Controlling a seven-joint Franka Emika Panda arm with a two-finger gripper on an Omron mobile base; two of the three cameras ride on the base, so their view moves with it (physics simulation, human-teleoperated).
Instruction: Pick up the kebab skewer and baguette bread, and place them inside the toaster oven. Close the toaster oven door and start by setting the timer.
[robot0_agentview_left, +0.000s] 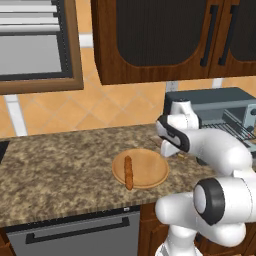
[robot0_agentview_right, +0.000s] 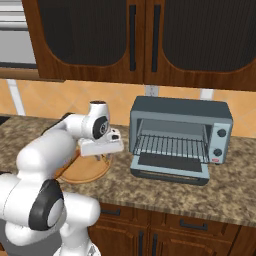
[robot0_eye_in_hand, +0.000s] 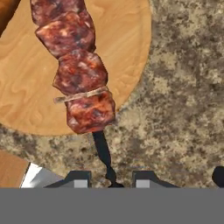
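Tool (robot0_eye_in_hand: 112, 180) clamped on kebab skewer (robot0_eye_in_hand: 78, 70) by its dark stick end, lower centre of hand view, meat chunks over round wooden board (robot0_eye_in_hand: 127, 52). Baguette bread (robot0_agentview_left: 128, 172) on board, mid-frame. Toaster oven door (robot0_agentview_right: 172, 169) down, ready for loading.

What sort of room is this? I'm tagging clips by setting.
Most likely a home kitchen: a boxy grey-blue toaster oven on a speckled granite counter, dark wooden wall cabinets overhead.
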